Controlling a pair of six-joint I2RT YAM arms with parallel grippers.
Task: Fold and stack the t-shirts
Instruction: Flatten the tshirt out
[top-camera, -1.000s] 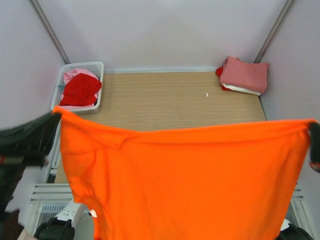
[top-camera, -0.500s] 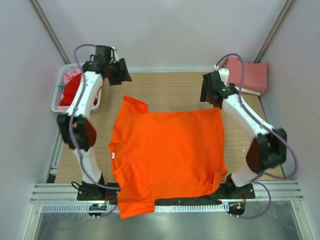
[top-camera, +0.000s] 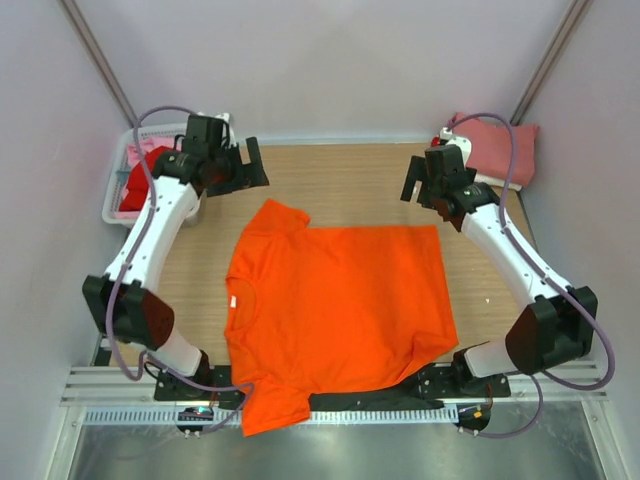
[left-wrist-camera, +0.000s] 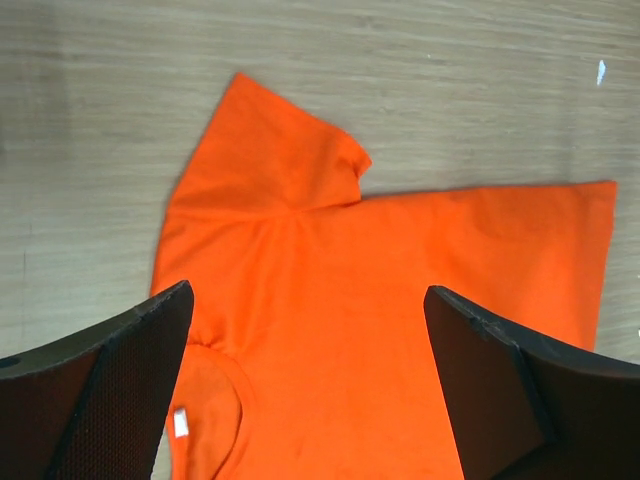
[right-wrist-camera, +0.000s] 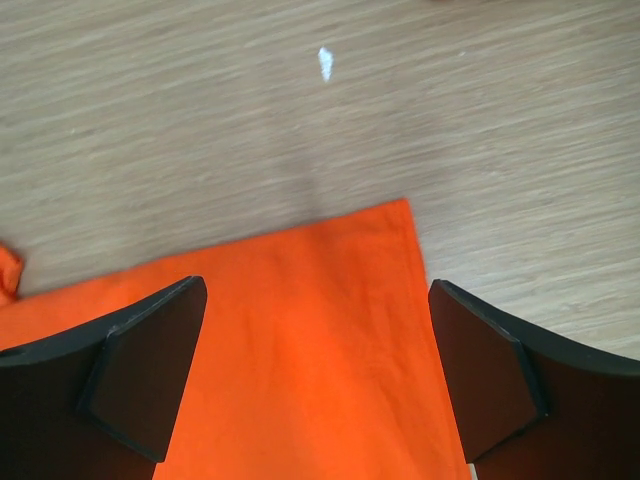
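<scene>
A bright orange t-shirt (top-camera: 335, 310) lies spread flat on the wooden table, neck to the left with its small white label (top-camera: 231, 300) showing. One sleeve (top-camera: 272, 218) points to the far side. The other sleeve (top-camera: 270, 410) hangs over the near edge. My left gripper (top-camera: 252, 170) hovers open above the far sleeve; in the left wrist view it (left-wrist-camera: 308, 295) is empty over the shirt (left-wrist-camera: 380, 300). My right gripper (top-camera: 412, 186) stands open above the far hem corner; in its wrist view it (right-wrist-camera: 318, 285) holds nothing over the cloth (right-wrist-camera: 300, 350).
A folded stack topped by a salmon-pink shirt (top-camera: 495, 148) sits at the back right corner. A white mesh basket (top-camera: 112, 205) at the back left holds a red shirt (top-camera: 140, 185) and a pale pink one. A white speck (right-wrist-camera: 325, 63) lies on the wood.
A second ago both grippers held the orange shirt up, stretched in front of the camera. They have since opened and let go, and it has settled flat on the table.
</scene>
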